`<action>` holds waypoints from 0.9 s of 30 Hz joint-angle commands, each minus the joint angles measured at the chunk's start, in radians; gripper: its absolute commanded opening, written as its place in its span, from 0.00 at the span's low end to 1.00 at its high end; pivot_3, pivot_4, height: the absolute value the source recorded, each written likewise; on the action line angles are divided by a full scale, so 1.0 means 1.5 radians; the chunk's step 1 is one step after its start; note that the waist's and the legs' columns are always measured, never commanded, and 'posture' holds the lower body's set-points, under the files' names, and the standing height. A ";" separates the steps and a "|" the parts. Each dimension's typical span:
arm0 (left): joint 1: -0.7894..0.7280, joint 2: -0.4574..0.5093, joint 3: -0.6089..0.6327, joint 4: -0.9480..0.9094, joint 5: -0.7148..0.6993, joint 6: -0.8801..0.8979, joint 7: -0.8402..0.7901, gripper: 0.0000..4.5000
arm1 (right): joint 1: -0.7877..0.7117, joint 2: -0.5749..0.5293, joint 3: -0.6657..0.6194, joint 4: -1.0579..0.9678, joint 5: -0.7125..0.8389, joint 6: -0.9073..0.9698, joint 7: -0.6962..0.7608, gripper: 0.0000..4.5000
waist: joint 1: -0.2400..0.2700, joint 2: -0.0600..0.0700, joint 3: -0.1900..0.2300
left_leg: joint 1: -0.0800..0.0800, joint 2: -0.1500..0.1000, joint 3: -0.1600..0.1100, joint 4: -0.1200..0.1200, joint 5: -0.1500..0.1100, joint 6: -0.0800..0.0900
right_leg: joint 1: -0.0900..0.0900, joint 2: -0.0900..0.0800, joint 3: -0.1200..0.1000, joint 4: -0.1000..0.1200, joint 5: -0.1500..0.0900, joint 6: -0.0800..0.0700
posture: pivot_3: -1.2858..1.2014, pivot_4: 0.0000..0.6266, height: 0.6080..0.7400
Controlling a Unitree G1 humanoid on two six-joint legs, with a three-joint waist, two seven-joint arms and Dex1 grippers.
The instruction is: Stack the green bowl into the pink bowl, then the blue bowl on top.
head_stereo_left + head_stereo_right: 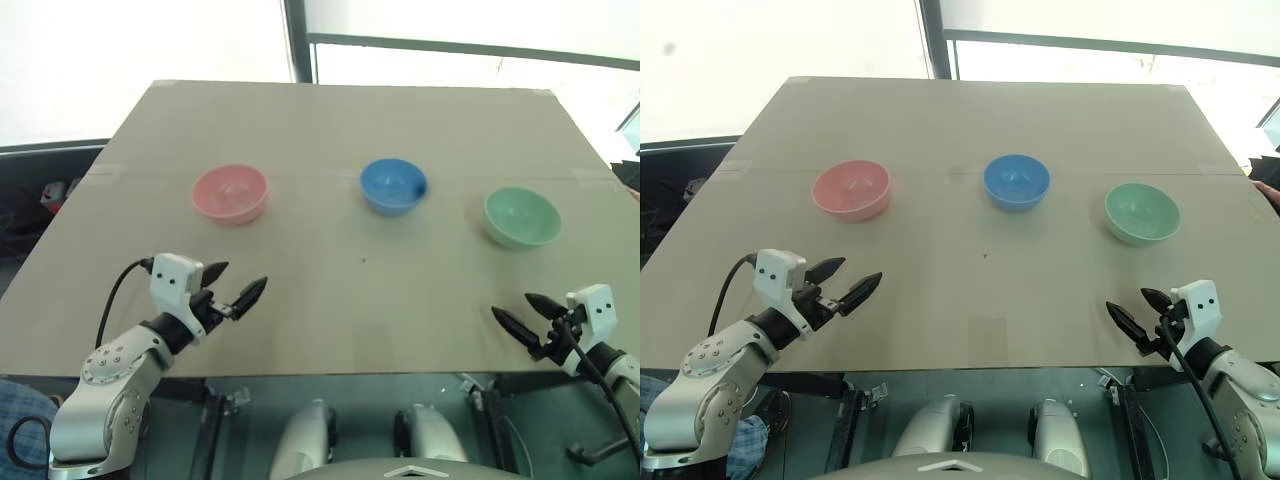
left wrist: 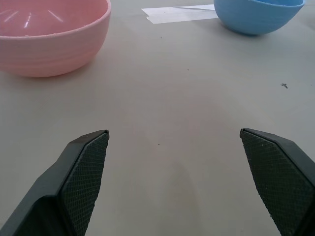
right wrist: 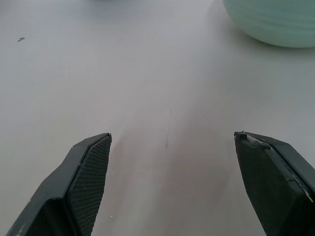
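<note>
Three bowls are seen in a row across the desk (image 1: 330, 330), all upright, well apart from each other, none stacked yet

Left to right:
- left tool (image 1: 232, 286): fingers spread wide, nothing held, hovering over the near left part of the desk, aimed forward and slightly inward
- pink bowl (image 1: 230, 193): left end of the row, just ahead of the left tool; in the left wrist view its wall is seen ahead and off to one side of the open fingers
- blue bowl (image 1: 393, 185): middle of the row, roughly between the two arms, a little farther back than the pink one
- green bowl (image 1: 521, 216): right end of the row, straight ahead of the right tool and slightly to its outside
- right tool (image 1: 521, 312): fingers also spread wide, empty, over the near right part of the desk, aimed forward and inward

Key relation: the green bowl is judged far nearer the right tool than the left; bare desk lies between them. The first pick is best assigned to the right arm, with a forward reach and a slight outward swing. The bowls are round, so no long axis is to be matched; a rim pinch from any side should do. The carry then runs leftward past the blue bowl, so clearance over it should be kept
</note>
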 commanded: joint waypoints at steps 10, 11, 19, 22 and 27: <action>0.000 -0.011 -0.001 0.006 -0.005 -0.042 -0.015 1.00 | -0.010 -0.005 0.002 0.009 -0.003 -0.034 0.009 0.93 | 0.000 0.000 0.000 | 0.000 0.000 0.000 0.000 0.000 0.000 | 0.000 0.000 0.000 0.000 0.000 0.000 | 0.52 0.24 1.00; 0.001 -0.010 0.000 0.008 -0.005 -0.043 -0.017 1.00 | -0.009 -0.005 0.002 0.008 -0.002 -0.034 0.008 0.93 | 0.000 0.000 0.000 | 0.000 0.000 0.000 0.000 0.000 0.000 | 0.000 0.000 0.000 0.000 0.000 0.000 | 0.52 0.24 1.00; 0.008 -0.008 0.005 0.020 -0.008 -0.059 -0.034 1.00 | -0.012 -0.009 0.009 -0.004 0.009 -0.032 0.023 0.93 | 0.000 0.000 0.000 | 0.000 0.000 0.000 0.000 0.000 0.000 | 0.000 0.000 0.000 0.000 0.000 0.000 | 0.52 0.24 1.00; 0.011 -0.006 0.008 0.022 -0.012 -0.063 -0.043 1.00 | -0.013 -0.011 0.016 -0.020 0.025 -0.027 0.039 0.93 | 0.000 0.000 0.000 | 0.000 0.000 0.000 0.000 0.000 0.000 | 0.000 0.000 0.000 0.000 0.000 0.000 | 0.52 0.24 1.00; -0.018 0.000 0.016 0.025 -0.007 -0.067 -0.033 1.00 | -0.027 -0.025 0.047 -0.052 0.044 -0.024 0.074 0.93 | 0.000 0.000 0.000 | 0.000 0.000 0.000 0.000 0.000 0.000 | 0.000 0.000 0.000 0.000 0.000 0.000 | 0.52 0.24 1.00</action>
